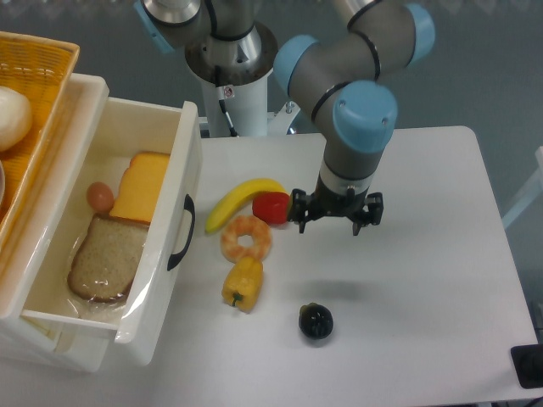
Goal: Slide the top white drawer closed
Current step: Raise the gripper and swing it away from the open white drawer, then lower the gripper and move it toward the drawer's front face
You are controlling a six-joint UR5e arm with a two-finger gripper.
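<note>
The top drawer (pixel 119 237) stands pulled far out at the table's left, food inside. The gripper (pixel 337 222), fingers spread wide and empty, hangs just right of the red pepper (pixel 271 207). Sweeping left toward the black handle (pixel 181 232), it could shove the banana (pixel 237 200) and donut (pixel 247 238) against the front panel.

The orange woven basket (pixel 34 76) runs off the left edge, as does a white round object (pixel 13 114) inside it. The glossy white plastic top drawer (pixel 153 280) hides the cabinet below. My end effector (pixel 336 222) fingers are spread wide.
</note>
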